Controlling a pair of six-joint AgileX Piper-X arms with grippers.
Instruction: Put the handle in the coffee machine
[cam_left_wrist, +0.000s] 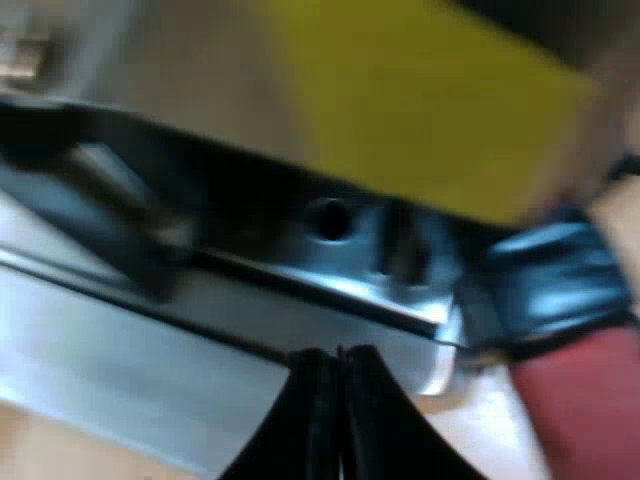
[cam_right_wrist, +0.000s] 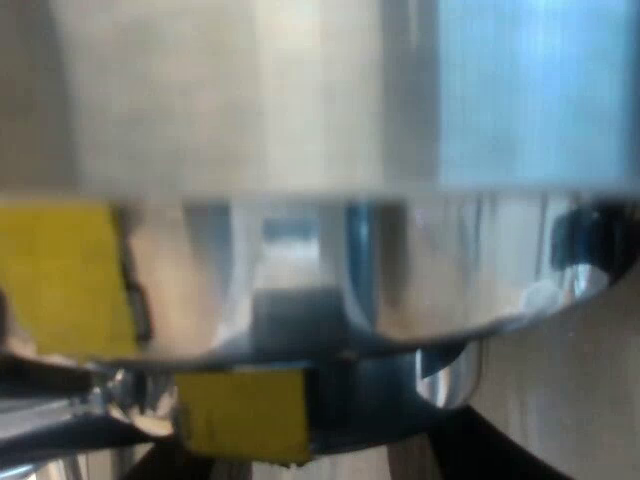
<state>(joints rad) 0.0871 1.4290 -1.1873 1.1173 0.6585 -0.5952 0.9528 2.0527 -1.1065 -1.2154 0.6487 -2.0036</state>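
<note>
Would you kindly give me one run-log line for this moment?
left hand shut | at machine | red-ended handle nearby | lock-in unclear

Left wrist view, quick: dark handle (cam_left_wrist: 545, 285) and its red end (cam_left_wrist: 585, 400) run off the edge, full length unseen. Left pincer (cam_left_wrist: 335, 352): tips only, rest cut off. Yellow patch (cam_left_wrist: 420, 90): can't ID it. Right wrist view: shiny metal surface (cam_right_wrist: 300, 270) cut on every side, so whole shape unknown; yellow bits (cam_right_wrist: 240, 415) unreadable too.
</note>
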